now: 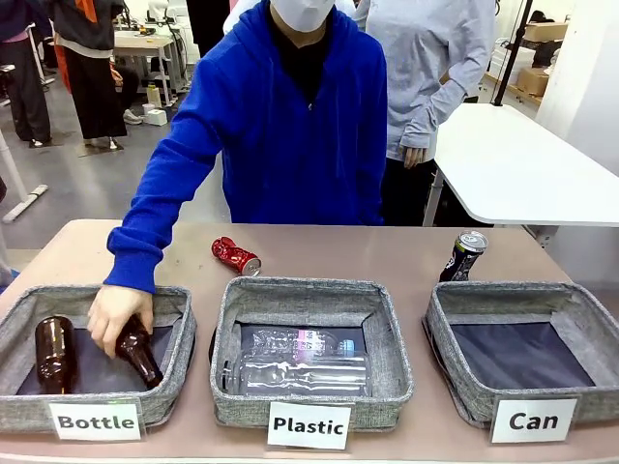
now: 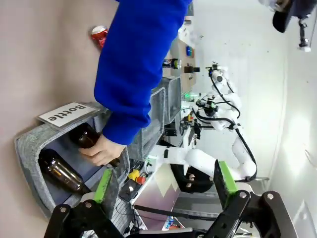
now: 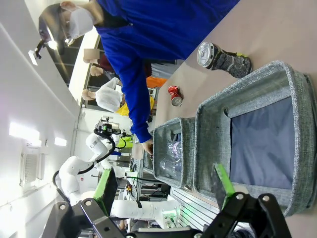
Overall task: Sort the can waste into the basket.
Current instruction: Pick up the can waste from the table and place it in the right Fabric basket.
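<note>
- On the far side, we saw the red can [image 1: 235, 255] and dark can [image 1: 464, 255], both outside the Can basket [image 1: 513, 295].
- Our left gripper [image 2: 163, 181] and right gripper [image 3: 164, 182] gaped wide, empty.

Left end effector [image 2: 164, 182] and right end effector [image 3: 164, 182] — both jaws spread wide.

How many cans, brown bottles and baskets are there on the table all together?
Cans: 2, a red can and a dark can
Brown bottles: 2
Baskets: 3, the Bottle basket, the Plastic basket and the Can basket
Total: 7
</note>
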